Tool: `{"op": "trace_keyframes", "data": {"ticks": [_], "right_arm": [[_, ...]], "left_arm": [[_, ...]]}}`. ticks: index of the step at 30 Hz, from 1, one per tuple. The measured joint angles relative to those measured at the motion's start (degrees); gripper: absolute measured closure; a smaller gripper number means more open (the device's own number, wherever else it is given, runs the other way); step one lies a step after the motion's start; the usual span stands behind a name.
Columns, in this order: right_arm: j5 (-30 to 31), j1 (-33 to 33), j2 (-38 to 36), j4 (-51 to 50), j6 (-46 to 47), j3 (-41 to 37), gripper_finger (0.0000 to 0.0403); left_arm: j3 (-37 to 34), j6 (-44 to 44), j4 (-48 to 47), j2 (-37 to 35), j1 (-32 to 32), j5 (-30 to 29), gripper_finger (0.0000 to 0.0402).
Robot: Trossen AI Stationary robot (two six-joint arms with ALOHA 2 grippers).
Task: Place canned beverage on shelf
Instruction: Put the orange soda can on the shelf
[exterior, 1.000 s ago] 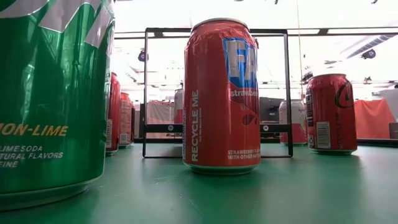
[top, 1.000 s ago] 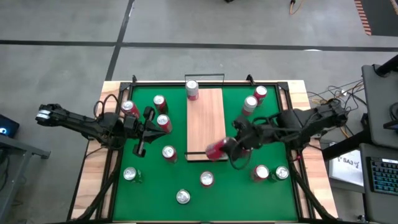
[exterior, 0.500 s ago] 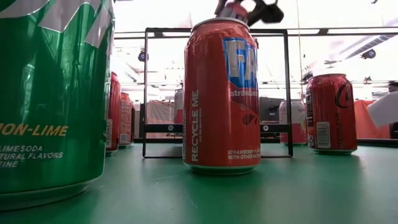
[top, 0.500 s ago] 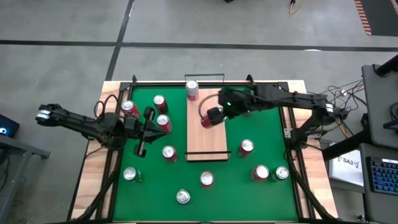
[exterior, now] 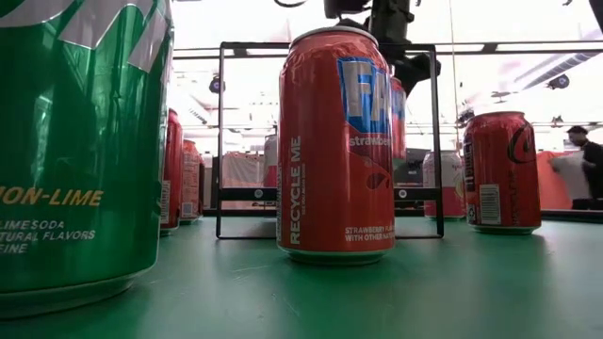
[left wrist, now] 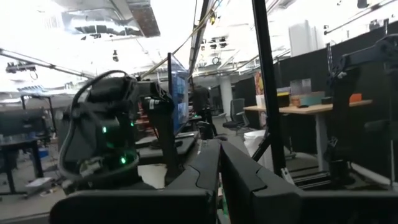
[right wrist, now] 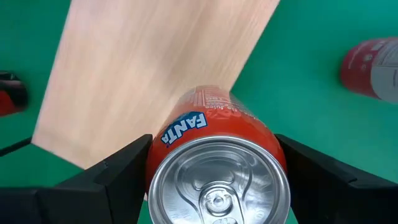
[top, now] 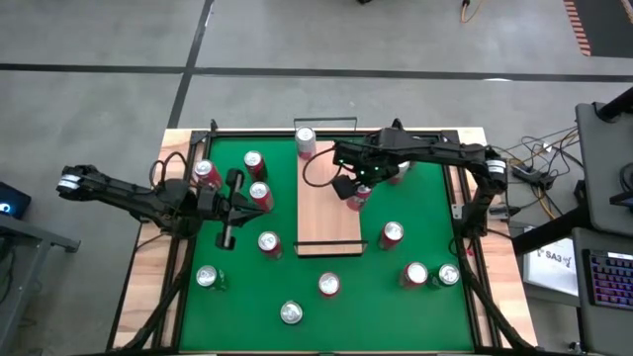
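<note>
Now the right gripper point(top: 356, 194), fingers clamped around a red Fanta can point(right wrist: 217, 168), has come down low over the pale wood-grain shelf point(top: 321, 213), so letting go comes next; the left gripper point(top: 226, 237) waits shut.

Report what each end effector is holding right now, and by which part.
The right end effector grips a red Fanta aluminium can by its side wall, just below the top rim, above the pale wood-grain shelf. The left end effector is shut and holds nothing.
</note>
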Motion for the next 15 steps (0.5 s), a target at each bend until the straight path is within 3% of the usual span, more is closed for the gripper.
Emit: {"op": "trace_keyframes", "data": {"ticks": [15], "right_arm": [[2.12,0.04,4.55,1.18,0.67,0.0,0.0114]], "left_arm": [[0.0,1.11,-0.2,0.04,0.0,-0.04,0.0402]]}}
